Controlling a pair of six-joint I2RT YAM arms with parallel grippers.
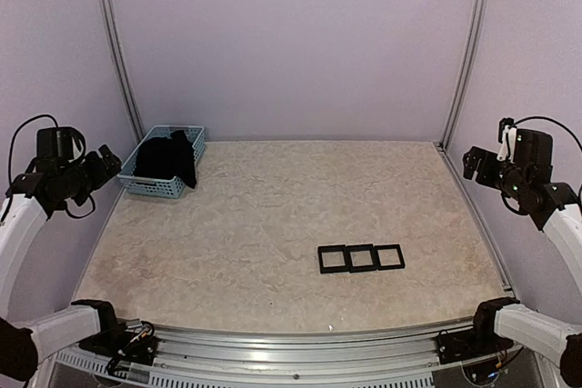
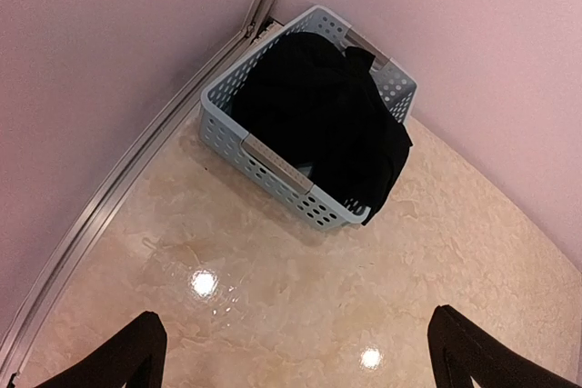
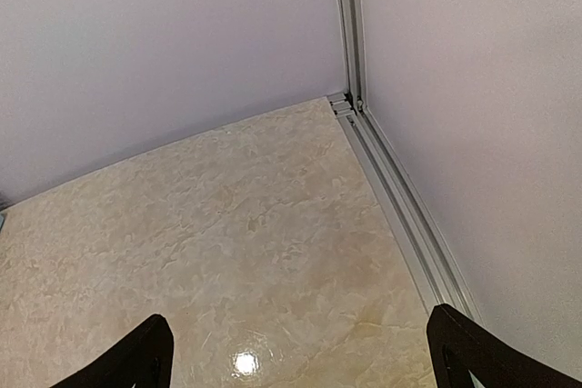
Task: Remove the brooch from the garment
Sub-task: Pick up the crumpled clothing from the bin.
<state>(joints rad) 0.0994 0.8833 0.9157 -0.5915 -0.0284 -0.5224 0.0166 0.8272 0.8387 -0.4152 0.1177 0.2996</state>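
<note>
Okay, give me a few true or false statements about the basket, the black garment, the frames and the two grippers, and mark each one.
1. The black garment lies in the light-blue basket, with part of it draped over the rim. True.
2. Three black square frames lie side by side in a row on the table. True.
3. The basket stands at the table's near right corner. False: it stands at the far left corner.
4. The left gripper is shut on the garment. False: it is open, apart from the basket, and holds nothing.
5. The right gripper is open and empty. True.
</note>
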